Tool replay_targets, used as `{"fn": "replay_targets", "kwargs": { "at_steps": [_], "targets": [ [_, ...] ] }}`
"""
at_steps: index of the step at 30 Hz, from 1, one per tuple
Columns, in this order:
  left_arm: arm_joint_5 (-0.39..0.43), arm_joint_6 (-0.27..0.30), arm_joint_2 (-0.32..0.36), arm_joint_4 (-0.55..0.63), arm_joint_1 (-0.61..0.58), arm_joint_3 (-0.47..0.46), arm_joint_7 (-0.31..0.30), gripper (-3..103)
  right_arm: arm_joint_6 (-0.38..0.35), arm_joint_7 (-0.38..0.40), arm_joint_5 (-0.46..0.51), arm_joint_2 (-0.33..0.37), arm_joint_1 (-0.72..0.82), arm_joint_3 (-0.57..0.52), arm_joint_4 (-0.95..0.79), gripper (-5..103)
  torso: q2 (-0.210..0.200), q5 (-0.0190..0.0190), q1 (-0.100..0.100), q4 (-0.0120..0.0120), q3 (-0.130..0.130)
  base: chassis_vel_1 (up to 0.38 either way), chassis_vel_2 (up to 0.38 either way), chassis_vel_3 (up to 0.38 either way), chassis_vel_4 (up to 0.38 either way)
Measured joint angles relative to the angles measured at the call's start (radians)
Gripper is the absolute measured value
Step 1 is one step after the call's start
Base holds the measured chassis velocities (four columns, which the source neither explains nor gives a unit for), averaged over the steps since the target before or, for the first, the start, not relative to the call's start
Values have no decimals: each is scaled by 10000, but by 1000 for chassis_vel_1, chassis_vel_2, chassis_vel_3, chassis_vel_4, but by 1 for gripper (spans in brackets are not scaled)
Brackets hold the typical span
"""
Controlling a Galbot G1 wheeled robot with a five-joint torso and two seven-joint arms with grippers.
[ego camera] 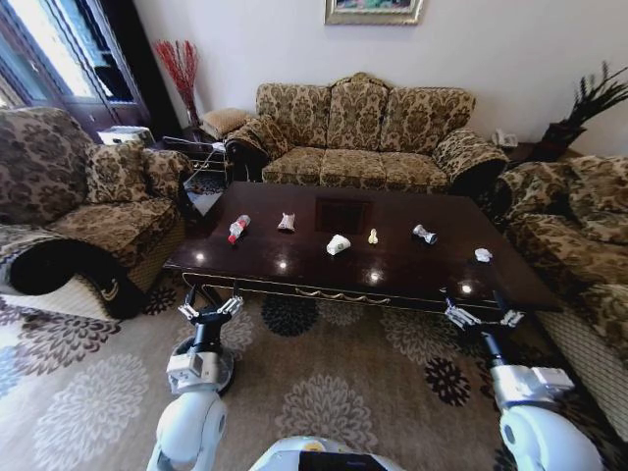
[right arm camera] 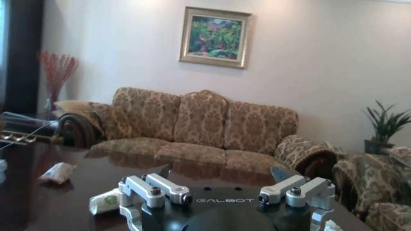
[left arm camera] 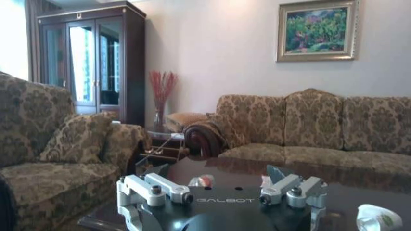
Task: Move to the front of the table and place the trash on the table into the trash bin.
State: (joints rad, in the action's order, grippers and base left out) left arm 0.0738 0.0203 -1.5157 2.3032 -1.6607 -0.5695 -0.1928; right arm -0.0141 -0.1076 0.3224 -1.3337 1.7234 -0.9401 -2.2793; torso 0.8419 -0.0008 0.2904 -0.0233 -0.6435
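Observation:
The dark glossy table (ego camera: 392, 273) stands just ahead of me, with several pieces of trash in a row on its top. From my left they are a clear bottle (ego camera: 238, 229) with a red cap, a silvery wrapper (ego camera: 287, 222), crumpled white paper (ego camera: 338, 244), a small yellowish piece (ego camera: 373, 236), another wrapper (ego camera: 424, 234) and a white scrap (ego camera: 483, 255). My left gripper (ego camera: 209, 312) hangs open before the table's front left edge, and my right gripper (ego camera: 481, 318) is open before the front right edge. Both hold nothing. The trash bin is partly in view, on the floor behind my left forearm.
A patterned sofa (ego camera: 365, 137) stands behind the table. An armchair (ego camera: 88, 211) is close on the left and another sofa (ego camera: 579, 245) on the right. A small side table (ego camera: 201, 157) sits at the back left. Patterned carpet (ego camera: 334, 392) lies before the table.

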Motion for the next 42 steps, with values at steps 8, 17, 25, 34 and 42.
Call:
{"fn": "replay_targets", "kwargs": {
  "at_steps": [8, 17, 25, 34, 42],
  "targets": [
    [-121, 61, -134, -127, 10, 44, 169, 100, 23, 198, -405, 167, 290, 186, -110, 100, 0, 0, 0, -1, 0, 0, 0, 0, 0],
    [-228, 17, -176, -175, -35, 101, 229, 100, -193, 307, -1117, 12, -54, 556, -68, 100, 0, 1, 0, -2, 0, 22, 22, -22, -18],
    [-238, -2, -217, -281, 17, 114, 394, 100, -46, 306, -1217, 9, 8, 554, 221, 100, 0, 0, 0, -1, 0, 150, 146, -160, -176],
    [-239, -2, -187, -382, 127, 102, 442, 100, -6, 306, -1285, -14, 56, 551, 331, 100, 0, 2, 0, 0, 0, 281, 269, -287, -279],
    [-182, 8, -134, -567, 261, 37, 374, 100, -18, 303, -1369, -42, -136, 658, 465, 100, 0, -3, 1, 1, -1, 348, 332, -352, -338]
  ]
}}
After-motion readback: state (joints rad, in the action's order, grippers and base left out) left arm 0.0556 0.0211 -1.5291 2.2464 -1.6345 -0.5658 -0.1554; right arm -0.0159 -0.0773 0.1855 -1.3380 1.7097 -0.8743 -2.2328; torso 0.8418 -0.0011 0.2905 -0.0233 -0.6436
